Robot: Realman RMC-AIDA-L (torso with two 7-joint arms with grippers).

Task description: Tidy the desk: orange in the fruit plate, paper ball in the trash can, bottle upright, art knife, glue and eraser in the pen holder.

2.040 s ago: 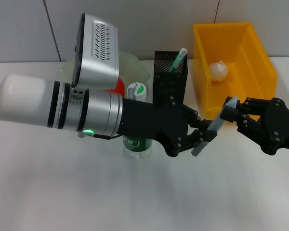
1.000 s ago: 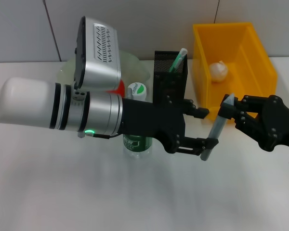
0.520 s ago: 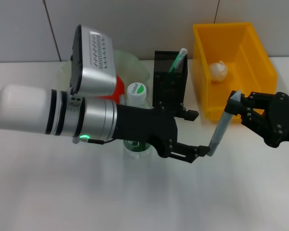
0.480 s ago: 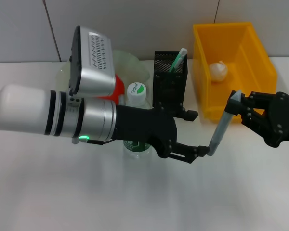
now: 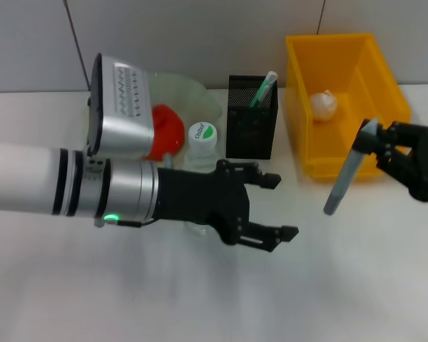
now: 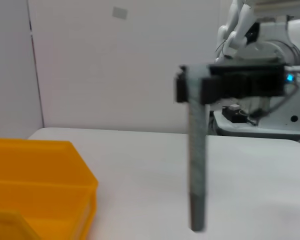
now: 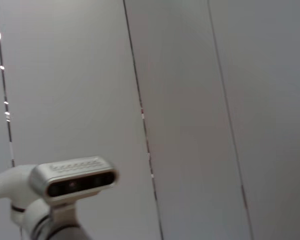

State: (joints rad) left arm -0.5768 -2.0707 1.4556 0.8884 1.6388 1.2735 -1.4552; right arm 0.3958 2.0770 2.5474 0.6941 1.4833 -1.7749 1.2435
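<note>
Art knife [image 5: 348,176], slim grey stick, tilted, darker lower tip, pinched at its top by right gripper [image 5: 374,139] before yellow trash can [image 5: 299,100], left gripper [image 5: 274,206] fingers spread, holding nothing, beside bottle [image 5: 202,139].

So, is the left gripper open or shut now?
Open. In the head view the left gripper shows its fingers spread with nothing between them; the right gripper holds the grey stick.
</note>
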